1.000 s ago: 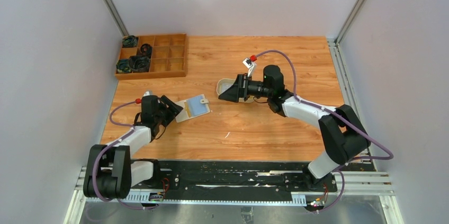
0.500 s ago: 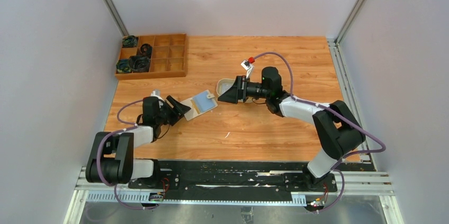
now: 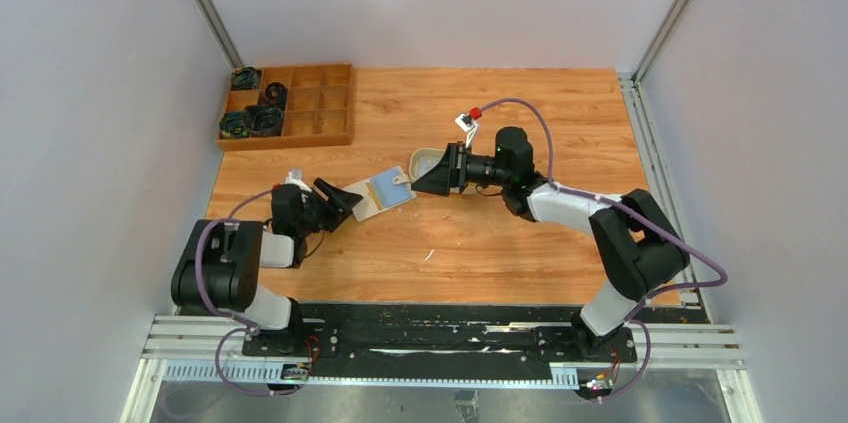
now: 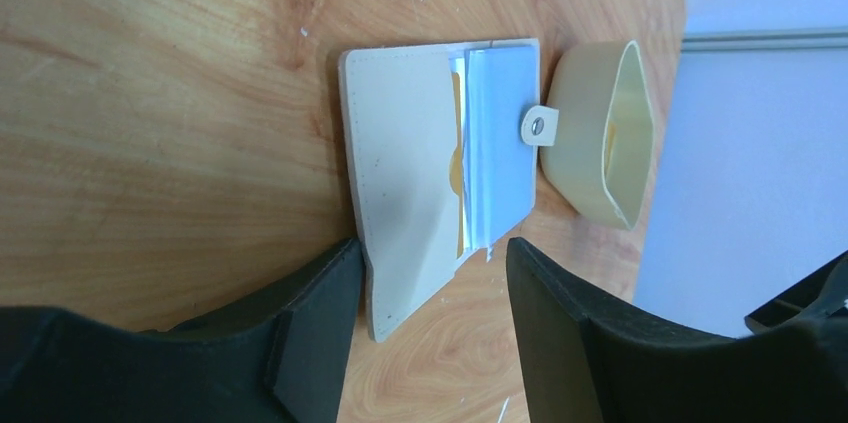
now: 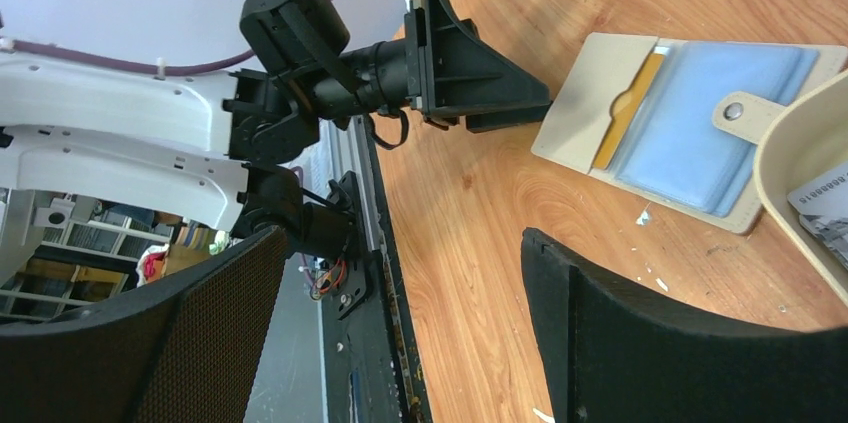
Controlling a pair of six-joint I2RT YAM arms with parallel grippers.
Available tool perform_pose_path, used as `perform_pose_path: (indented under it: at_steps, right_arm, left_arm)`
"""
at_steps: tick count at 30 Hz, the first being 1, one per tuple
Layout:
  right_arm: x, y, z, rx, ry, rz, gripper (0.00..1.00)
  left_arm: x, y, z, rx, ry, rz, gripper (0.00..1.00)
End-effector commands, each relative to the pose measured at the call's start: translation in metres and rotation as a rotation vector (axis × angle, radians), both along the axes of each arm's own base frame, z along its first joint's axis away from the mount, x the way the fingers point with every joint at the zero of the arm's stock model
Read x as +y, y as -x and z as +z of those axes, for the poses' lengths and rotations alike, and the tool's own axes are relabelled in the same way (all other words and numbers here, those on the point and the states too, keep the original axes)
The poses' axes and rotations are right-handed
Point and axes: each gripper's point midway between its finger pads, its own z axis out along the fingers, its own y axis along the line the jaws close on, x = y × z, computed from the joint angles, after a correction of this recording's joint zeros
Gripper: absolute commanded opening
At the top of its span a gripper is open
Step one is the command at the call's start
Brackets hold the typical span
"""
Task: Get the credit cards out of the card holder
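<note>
The card holder point(image 3: 383, 192) lies open and flat on the wooden table, beige outside and pale blue inside, its snap tab point(image 4: 538, 125) toward the oval tray point(image 3: 428, 155). A yellow card point(image 4: 456, 168) sticks out of one of its pockets. My left gripper point(image 3: 345, 205) is low on the table, open, with the holder's near corner between its fingers; one finger point(image 4: 320, 303) touches the holder's edge. My right gripper point(image 3: 418, 183) hovers open by the tray, holding nothing. A printed card point(image 5: 822, 205) lies in the tray.
A wooden compartment box point(image 3: 288, 105) with dark items stands at the back left. Small white scraps point(image 3: 428, 255) lie on the table in front of the holder. The black rail point(image 3: 430, 328) runs along the near edge.
The left gripper slid right, its jaws narrowing a little, and the card holder shifted right and back until it reached the tray. The right gripper barely moved.
</note>
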Motion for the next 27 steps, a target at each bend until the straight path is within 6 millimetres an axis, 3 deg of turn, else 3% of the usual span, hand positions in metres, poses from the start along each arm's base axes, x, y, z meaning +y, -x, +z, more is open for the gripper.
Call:
perform_pose_path:
  at_steps: [1,3,8,13,20,21,23,26,27]
  right_arm:
    - [0.002,0.007,-0.004,-0.002,-0.015,0.035,0.9]
    - [0.002,0.008,-0.004,-0.001,-0.014,0.036,0.9]
    - [0.001,0.009,-0.006,0.001,-0.013,0.037,0.9]
    - [0.003,0.008,-0.008,0.006,-0.012,0.042,0.9]
    - [0.005,0.006,-0.01,0.011,-0.012,0.051,0.89]
    - [0.005,0.005,-0.011,0.014,-0.006,0.046,0.89]
    - [0.005,0.003,-0.012,0.01,0.007,0.038,0.88]
    - [0.006,-0.002,-0.006,-0.008,0.019,0.021,0.88]
    - [0.007,-0.004,-0.002,-0.017,0.017,0.018,0.88]
  left_arm:
    - [-0.008,-0.016,0.02,-0.118,0.138,0.022,0.6]
    - [-0.011,-0.021,0.028,-0.163,0.178,0.019,0.58]
    - [-0.013,-0.023,0.024,-0.177,0.222,0.022,0.54]
    - [-0.011,-0.022,0.019,-0.17,0.213,0.029,0.43]
    - [-0.007,-0.023,0.014,-0.136,0.126,0.018,0.0]
    - [-0.006,-0.025,0.015,-0.138,0.1,0.009,0.0]
    - [-0.005,-0.027,0.023,-0.14,0.066,-0.002,0.0]
    - [-0.008,-0.036,0.052,-0.202,0.044,-0.04,0.0]
    - [-0.01,-0.04,0.073,-0.245,0.038,-0.056,0.0]
